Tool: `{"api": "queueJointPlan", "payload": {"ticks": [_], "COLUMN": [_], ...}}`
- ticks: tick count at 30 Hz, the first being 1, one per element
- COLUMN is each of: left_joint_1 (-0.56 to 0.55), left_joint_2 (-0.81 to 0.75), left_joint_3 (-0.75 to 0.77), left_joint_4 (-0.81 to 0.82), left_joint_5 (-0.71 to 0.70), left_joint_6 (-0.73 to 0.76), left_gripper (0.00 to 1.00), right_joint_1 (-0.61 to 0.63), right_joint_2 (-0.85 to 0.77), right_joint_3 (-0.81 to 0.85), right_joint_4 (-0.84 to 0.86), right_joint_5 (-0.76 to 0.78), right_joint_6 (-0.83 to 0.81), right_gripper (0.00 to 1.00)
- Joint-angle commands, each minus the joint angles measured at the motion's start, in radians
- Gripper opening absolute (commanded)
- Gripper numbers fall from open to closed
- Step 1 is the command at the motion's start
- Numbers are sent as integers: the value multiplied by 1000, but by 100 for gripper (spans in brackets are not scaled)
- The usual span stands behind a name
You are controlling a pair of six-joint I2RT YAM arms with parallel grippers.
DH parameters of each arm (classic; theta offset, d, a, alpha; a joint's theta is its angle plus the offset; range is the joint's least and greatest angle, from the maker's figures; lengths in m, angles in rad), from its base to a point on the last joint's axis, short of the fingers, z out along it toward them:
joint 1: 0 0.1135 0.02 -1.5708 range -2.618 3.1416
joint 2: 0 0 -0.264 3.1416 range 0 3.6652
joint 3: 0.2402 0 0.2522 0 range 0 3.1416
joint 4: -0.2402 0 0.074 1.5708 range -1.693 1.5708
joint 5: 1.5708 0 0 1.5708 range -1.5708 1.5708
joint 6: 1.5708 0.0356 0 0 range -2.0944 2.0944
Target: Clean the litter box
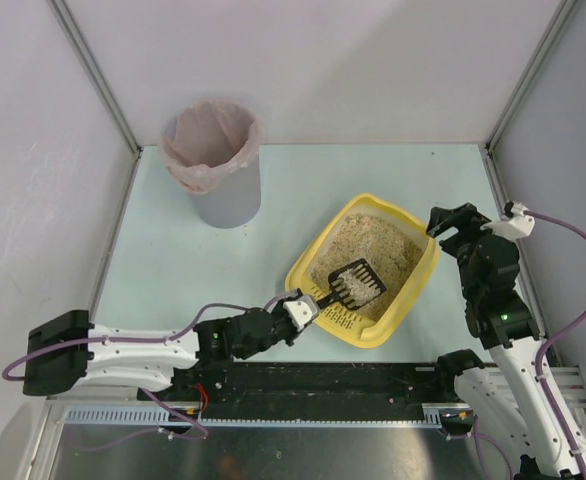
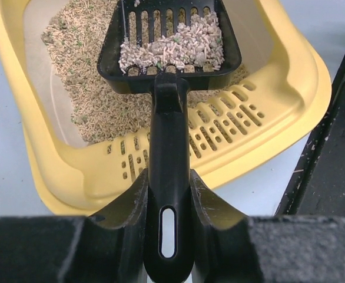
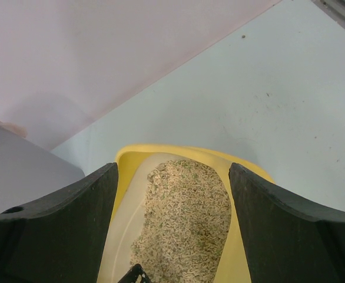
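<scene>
Left wrist: left claw (image 2: 168, 197) pinches scoop handle (image 2: 167, 135) (right claw (image 3: 172, 177) wide, empty).

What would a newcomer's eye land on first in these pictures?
The yellow litter box, right of centre, stands out. The left gripper holds a black scoop of pale pellets just beyond the box's grille. A grey pink-lined bin stands far left, and the right gripper hovers open at the box's right edge.
</scene>
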Motion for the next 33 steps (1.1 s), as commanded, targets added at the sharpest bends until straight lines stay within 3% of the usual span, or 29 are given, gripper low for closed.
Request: {"api": "queueJointPlan", "payload": {"ticks": [1,4,8,10,13,16,19,22,25,28,32,33], "left_joint_1": [-36,-25,-75,-66,-56,-35,-42,-14,-25,-3,-37,-19], "left_joint_2": [12,-18,15,15,23,12,40,-3,11,-15,11,-1], "left_joint_3": [36,27,33,36,42,42,46,38,36,32,41,36], "left_joint_4": [28,40,43,46,48,63,58,66,58,64,52,54], "left_joint_5": [-195,-44,-230,-135,-205,-52,-210,-35,-162,-23,-189,-102], "left_joint_6": [81,63,140,135,120,78,117,84,112,74,106,97], "left_gripper": [0,0,0,0,0,0,0,0,0,0,0,0], "right_joint_1": [-4,-4,-6,-9,-13,-16,-23,-27,-33,-36,-38,-38], "right_joint_2": [-8,-5,1,7,13,13,13,16,24,30,41,42], "right_joint_3": [6,6,6,5,5,5,5,6,5,6,5,5], "right_joint_4": [22,25,30,42,52,51,53,50,48,51,48,47], "right_joint_5": [30,36,36,34,28,31,28,31,25,21,14,14], "right_joint_6": [-10,-11,-14,-21,-31,-31,-36,-33,-33,-28,-28,-27], "right_gripper": [81,81,81,81,81,81,81,81,81,81,81,81]}}
